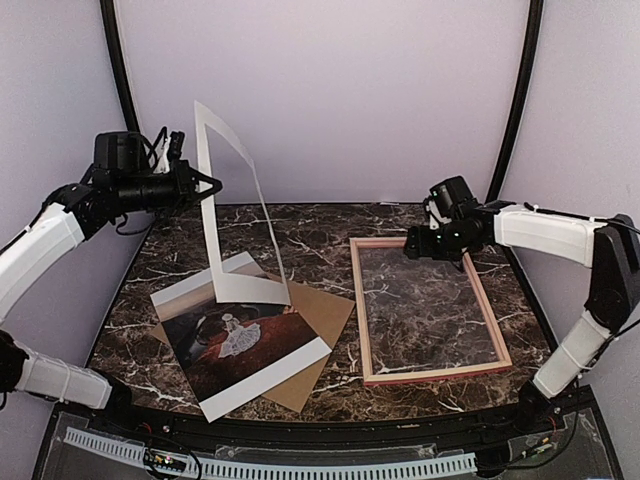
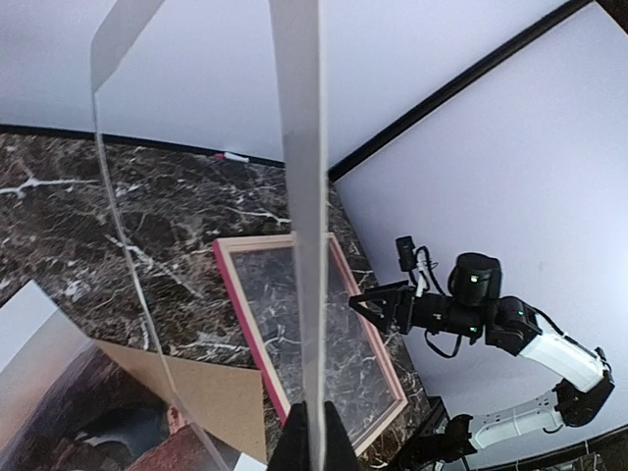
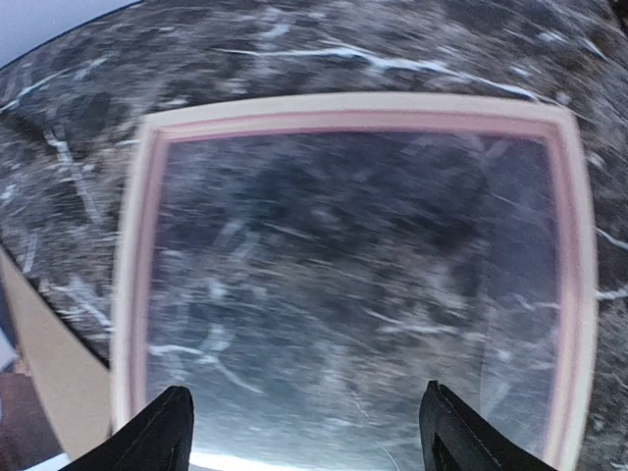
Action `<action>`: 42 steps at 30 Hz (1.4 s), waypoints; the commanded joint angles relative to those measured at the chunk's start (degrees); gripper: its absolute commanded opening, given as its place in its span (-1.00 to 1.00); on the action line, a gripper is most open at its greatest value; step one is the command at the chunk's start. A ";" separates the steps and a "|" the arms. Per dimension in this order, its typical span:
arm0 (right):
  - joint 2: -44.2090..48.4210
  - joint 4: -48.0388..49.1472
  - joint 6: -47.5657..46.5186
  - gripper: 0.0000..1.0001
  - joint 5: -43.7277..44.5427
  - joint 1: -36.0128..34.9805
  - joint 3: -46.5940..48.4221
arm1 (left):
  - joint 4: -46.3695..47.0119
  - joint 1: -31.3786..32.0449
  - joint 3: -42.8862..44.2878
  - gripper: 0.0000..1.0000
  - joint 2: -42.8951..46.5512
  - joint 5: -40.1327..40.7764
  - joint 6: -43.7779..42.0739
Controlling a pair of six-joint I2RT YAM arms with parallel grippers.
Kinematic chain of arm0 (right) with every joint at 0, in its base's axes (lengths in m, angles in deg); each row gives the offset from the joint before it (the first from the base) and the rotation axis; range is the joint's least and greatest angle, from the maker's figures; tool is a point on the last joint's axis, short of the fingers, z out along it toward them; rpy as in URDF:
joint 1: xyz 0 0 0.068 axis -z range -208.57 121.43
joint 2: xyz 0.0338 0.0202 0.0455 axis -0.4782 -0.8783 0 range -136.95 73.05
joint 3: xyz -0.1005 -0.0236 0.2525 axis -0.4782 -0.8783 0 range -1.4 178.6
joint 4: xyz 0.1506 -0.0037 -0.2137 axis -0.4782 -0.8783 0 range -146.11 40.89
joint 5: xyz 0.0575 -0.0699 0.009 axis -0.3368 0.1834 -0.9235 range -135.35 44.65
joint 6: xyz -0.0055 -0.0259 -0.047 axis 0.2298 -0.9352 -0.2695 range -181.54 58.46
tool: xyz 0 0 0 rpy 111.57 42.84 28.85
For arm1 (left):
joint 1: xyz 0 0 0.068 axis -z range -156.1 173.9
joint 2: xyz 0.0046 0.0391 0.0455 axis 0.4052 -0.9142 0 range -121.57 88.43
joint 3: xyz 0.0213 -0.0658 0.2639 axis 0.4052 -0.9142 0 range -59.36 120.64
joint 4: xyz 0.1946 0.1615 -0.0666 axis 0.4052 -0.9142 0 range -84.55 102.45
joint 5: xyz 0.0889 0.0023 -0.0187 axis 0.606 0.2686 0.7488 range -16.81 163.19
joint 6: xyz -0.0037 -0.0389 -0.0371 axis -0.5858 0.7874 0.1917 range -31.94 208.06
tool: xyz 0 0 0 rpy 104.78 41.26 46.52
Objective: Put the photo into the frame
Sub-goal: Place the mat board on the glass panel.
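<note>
The photo (image 1: 240,338), a dark reddish print with a small white figure, lies face up at the front left on a brown cardboard board (image 1: 322,312). In the left wrist view a corner of the photo (image 2: 88,402) shows at the bottom left. The pink frame (image 1: 367,330) lies flat to the right with marble showing through it. My left gripper (image 1: 207,185) is shut on a white mat border (image 1: 207,215) and holds it upright above the photo; the mat's strip (image 2: 304,196) rises from between the fingers of this gripper (image 2: 314,437). My right gripper (image 1: 414,245) hovers open over the middle of the frame's far part, nothing between its fingers (image 3: 157,437).
The frame's clear pane (image 3: 353,110) fills most of the blurred right wrist view, and its red-edged rail (image 2: 250,324) lies beyond the cardboard (image 2: 186,383) in the left wrist view. A black curved rim (image 1: 300,432) bounds the marble table's near edge. Purple walls close the back and sides.
</note>
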State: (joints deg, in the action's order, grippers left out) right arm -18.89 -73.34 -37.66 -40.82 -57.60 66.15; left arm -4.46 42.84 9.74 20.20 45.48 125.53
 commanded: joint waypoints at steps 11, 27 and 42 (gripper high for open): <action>10.53 -4.62 -6.12 0.61 2.12 24.66 -12.67 | 7.61 18.86 28.93 -1.00 -24.63 -7.47 3.47; 5.05 2.23 -5.16 0.57 -7.20 31.12 -18.04 | 35.20 22.72 13.59 -1.00 -42.22 -8.66 23.03; 0.82 7.04 -4.10 0.55 -13.34 31.13 -21.86 | 34.79 22.91 5.80 -1.00 -48.02 -2.00 23.13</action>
State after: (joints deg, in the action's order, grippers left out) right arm -17.25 -69.53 -42.82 -51.18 -26.63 46.04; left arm 28.22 65.64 17.19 -29.24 41.48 147.50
